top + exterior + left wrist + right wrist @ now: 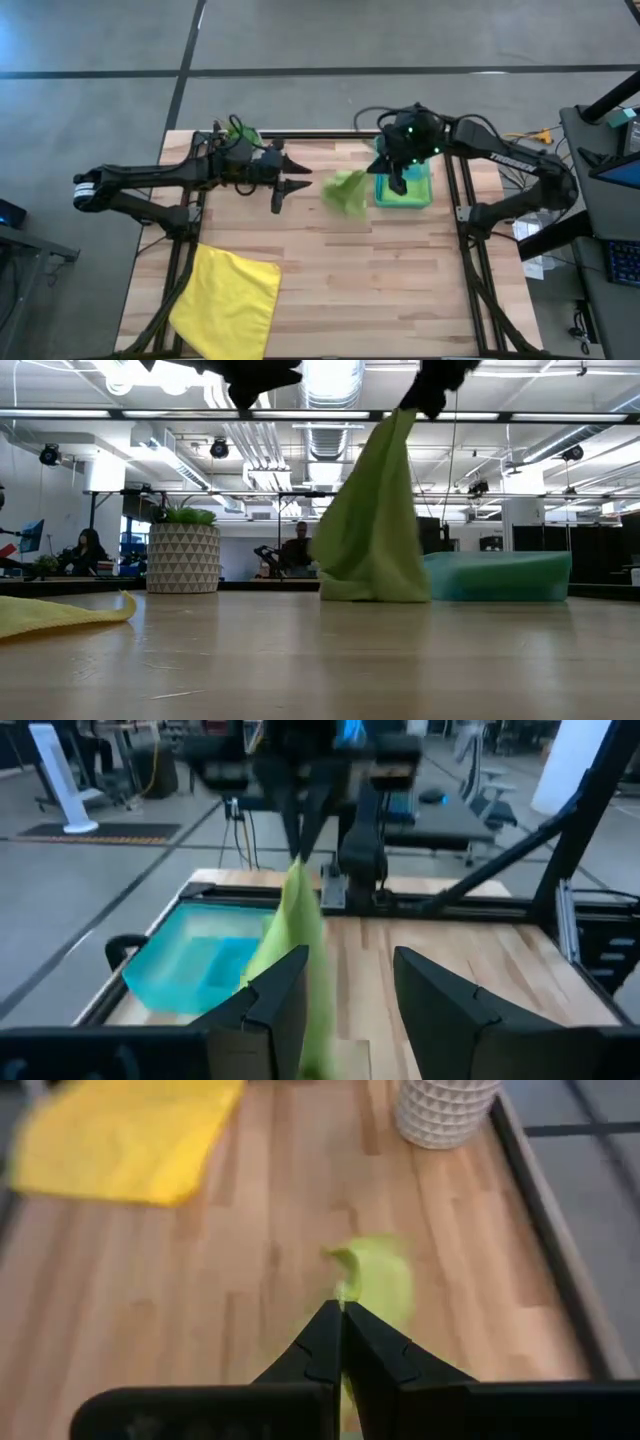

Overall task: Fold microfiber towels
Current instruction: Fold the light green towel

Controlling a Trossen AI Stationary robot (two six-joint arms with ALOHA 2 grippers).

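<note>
- Hanging from the right gripper (341,1342), a lime green microfiber towel (375,520) drapes in soft vertical folds; its lower edge bunches on the table top, seen in the low view.
- Right gripper: fingers pressed together on the towel's top corner, raised above the table beside the bin.
- Lime green towel: matte, floppy cloth, narrow at the pinched top and widening toward the bottom; in the high view it shows as a crumpled patch near the table's middle, just left of the bin.
- Bin (404,190): translucent green plastic, rectangular with rounded corners, standing at the table's far right side; the right arm partly covers it from above. A teal mass shows through its wall in the low view; whether that is a cloth cannot be told.
- Yellow towel (228,300): bright, flat, roughly square, lying at the table's near left corner with one edge overhanging the table side; well apart from the green towel.
- Left gripper (287,182): fingers (275,995) parted, holding nothing, hovering over the far left part of the table and pointed toward the hanging towel.
- Table (380,290): light wood planks with visible grain, framed by dark metal rails.
- Planter (184,557): white pot with a raised triangle pattern and green leaves, at the table's far left edge.
</note>
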